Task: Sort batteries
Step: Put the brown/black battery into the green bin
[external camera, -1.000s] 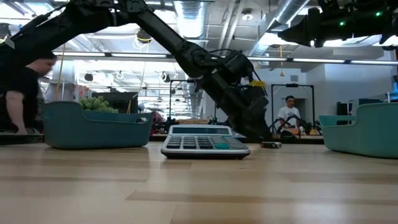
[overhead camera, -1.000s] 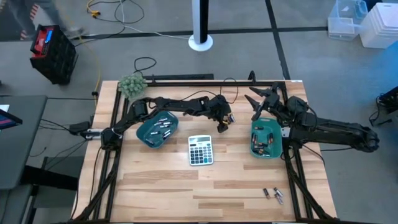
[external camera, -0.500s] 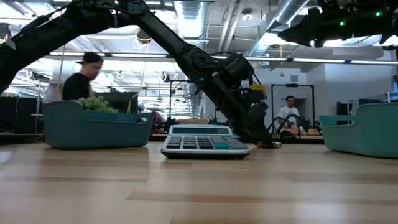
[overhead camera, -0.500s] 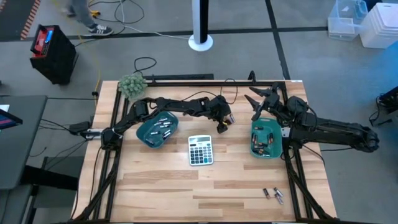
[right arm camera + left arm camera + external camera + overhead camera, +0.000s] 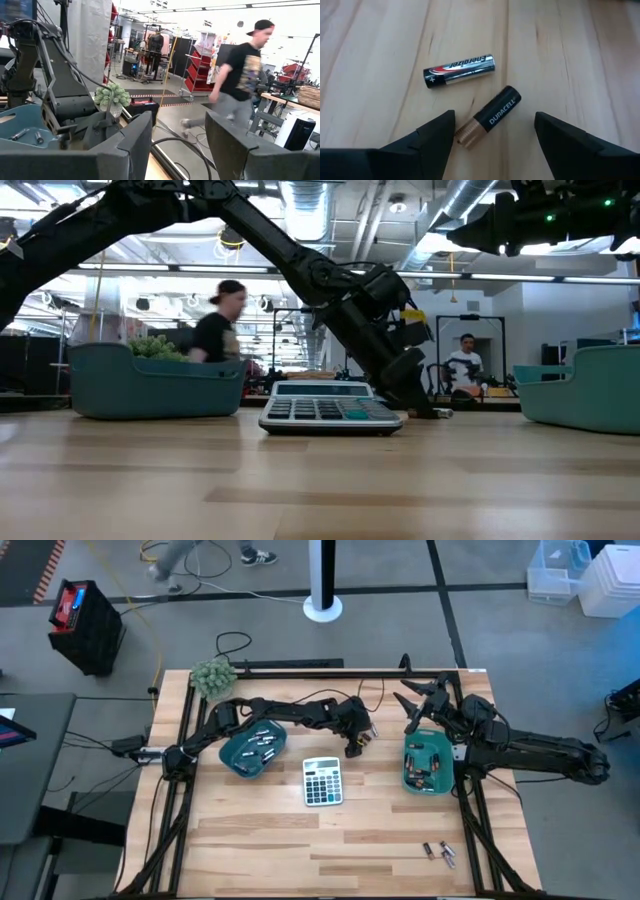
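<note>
Wooden desk [image 5: 260, 830] fills the high view: my left gripper [image 5: 353, 747] reaches down beside the calculator [image 5: 322, 781], between two teal trays [image 5: 252, 748] already holding cells; my right gripper [image 5: 415, 705] waits raised behind the right tray, fingers spread, empty. Low view: the left gripper [image 5: 418, 405] nearly touches the desk. Left wrist view: my fingers stand wide open, empty, straddling a black-and-copper battery [image 5: 487, 118], a silver battery [image 5: 459, 70] just beyond. Both look light, rigid and smooth (likely to roll), so I judge a grip across the mid-body best. Right wrist view: a person [image 5: 239, 80] walks past.
</note>
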